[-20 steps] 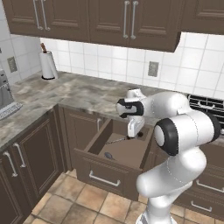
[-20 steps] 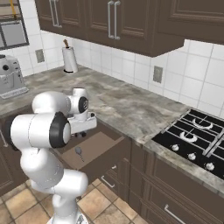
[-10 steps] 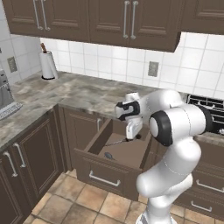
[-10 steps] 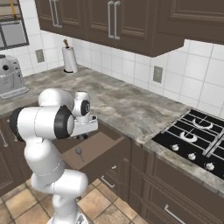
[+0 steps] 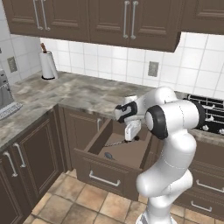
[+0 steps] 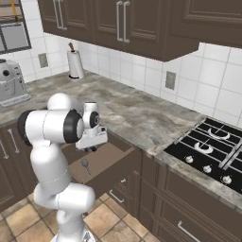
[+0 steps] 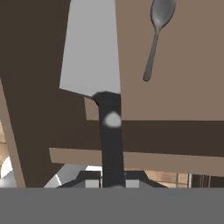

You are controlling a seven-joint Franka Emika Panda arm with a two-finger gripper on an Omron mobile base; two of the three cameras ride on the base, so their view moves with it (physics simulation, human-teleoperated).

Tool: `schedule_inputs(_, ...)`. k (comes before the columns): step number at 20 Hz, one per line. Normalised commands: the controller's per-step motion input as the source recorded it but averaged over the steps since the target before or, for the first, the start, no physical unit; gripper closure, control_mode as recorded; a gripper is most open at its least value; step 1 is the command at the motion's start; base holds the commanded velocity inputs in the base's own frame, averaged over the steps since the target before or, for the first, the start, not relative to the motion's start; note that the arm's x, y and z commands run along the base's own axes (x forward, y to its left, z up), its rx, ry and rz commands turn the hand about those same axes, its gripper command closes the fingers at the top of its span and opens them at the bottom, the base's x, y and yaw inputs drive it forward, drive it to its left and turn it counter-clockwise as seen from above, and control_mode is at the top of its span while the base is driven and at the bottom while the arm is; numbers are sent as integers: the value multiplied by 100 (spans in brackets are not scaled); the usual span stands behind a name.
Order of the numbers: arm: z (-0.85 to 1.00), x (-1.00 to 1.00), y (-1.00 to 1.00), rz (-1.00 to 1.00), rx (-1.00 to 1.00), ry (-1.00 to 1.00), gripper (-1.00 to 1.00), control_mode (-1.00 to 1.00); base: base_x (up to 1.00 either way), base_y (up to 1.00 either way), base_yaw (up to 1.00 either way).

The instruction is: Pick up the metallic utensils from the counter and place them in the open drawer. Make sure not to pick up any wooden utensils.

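Note:
My gripper (image 7: 111,181) is shut on the black handle of the knife (image 7: 92,52), one of the metallic utensils, and its broad silver blade points away from the hand. The hand (image 5: 132,130) hangs just above the inside of the open drawer (image 5: 109,175), near its back right. In the right base view the gripper (image 6: 90,147) sits low over the drawer (image 6: 111,171). A dark grey spoon (image 7: 156,30) lies on the drawer floor (image 5: 108,155) (image 6: 85,164). The wooden utensils are out of view.
The marbled counter (image 5: 78,94) (image 6: 132,116) runs behind the drawer. A paper towel roll (image 5: 47,64) (image 6: 73,64) stands by the back wall. A black stove (image 6: 208,146) lies to the right and a coffee machine (image 6: 10,85) to the left. Cabinet doors flank the drawer.
The arm's elbow has swung a little. The hand, still holding the knife, stays over the drawer in nearly the same place.

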Motion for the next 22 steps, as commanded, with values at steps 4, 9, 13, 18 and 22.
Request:
schedule_inputs(4,-27,10,0,-5,0,0,100,-100,0,0,0)
schedule_inputs(9,-20,5,0,-4,0,0,100,-100,0,0,0)
schedule_inputs(13,-18,1,0,-4,0,0,100,-100,0,0,0)
schedule_inputs(18,-20,4,0,-6,0,0,100,-100,0,0,0)
schedule_inputs(22,-21,4,0,-5,0,0,100,-100,0,0,0)
